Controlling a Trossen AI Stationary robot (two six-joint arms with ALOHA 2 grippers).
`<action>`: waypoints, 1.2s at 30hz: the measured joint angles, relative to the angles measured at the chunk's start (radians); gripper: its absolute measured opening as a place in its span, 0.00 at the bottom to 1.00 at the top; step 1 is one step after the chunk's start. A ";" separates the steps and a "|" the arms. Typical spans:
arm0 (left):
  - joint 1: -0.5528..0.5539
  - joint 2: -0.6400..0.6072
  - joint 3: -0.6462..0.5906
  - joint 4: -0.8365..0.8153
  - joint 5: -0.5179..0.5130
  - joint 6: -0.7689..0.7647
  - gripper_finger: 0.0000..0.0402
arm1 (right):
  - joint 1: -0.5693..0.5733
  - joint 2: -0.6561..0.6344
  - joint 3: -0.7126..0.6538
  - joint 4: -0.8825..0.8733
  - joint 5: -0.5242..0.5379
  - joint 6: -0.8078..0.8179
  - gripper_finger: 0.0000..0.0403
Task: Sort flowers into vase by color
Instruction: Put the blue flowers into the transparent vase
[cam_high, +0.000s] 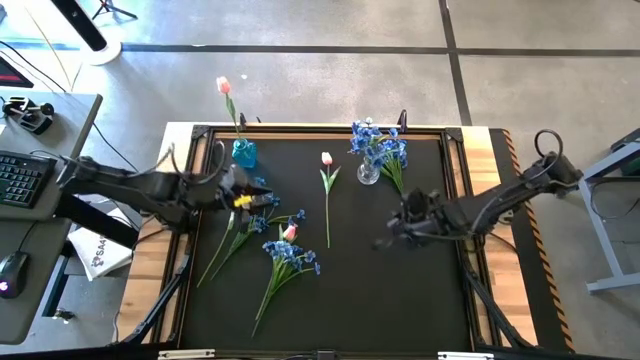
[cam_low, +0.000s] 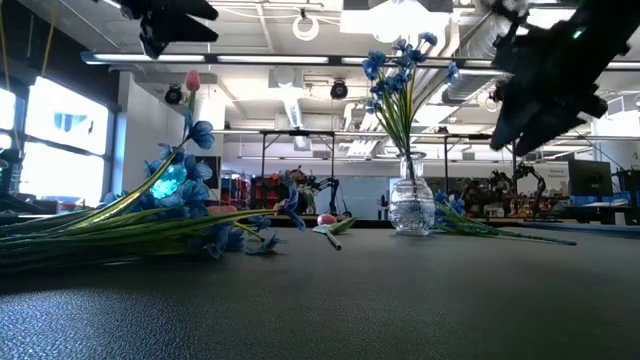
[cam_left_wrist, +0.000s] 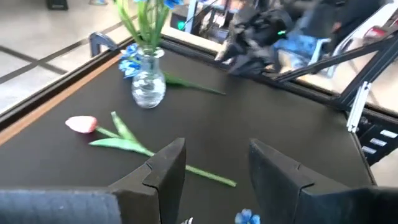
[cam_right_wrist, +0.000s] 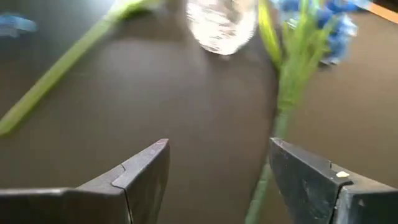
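Note:
A clear glass vase (cam_high: 368, 176) (cam_low: 411, 208) holds blue blossoms and stands near the table's far edge. A blue vase (cam_high: 244, 154) holds one pink tulip. One more blue bunch (cam_high: 396, 168) (cam_right_wrist: 277, 124) lies on the mat beside the clear vase. A pink tulip (cam_high: 327, 195) (cam_left_wrist: 124, 134) lies mid-table. Two blue bunches (cam_high: 288, 255) and a second tulip (cam_high: 290, 232) lie to the left. My left gripper (cam_high: 268, 200) (cam_left_wrist: 211, 174) is open, raised over those bunches. My right gripper (cam_high: 395, 228) (cam_right_wrist: 217, 180) is open, raised near the lone bunch's stem.
The black mat (cam_high: 400, 300) sits in a raised wooden frame (cam_high: 500, 180). Its near right part holds no flowers. A desk with a keyboard (cam_high: 20, 180) stands left of the table. The room with shelves and lights shows behind in the low view.

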 joint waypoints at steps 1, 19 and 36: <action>-0.009 0.011 -0.026 0.048 -0.003 0.000 0.39 | -0.036 0.005 -0.006 0.005 -0.016 -0.031 0.66; -0.112 0.266 -0.156 0.640 -0.066 0.103 0.39 | -0.508 0.064 -0.252 0.417 -0.155 -0.358 0.63; -0.112 0.265 -0.156 0.637 -0.071 0.115 0.39 | -0.565 0.064 -0.370 0.582 -0.190 -0.438 0.24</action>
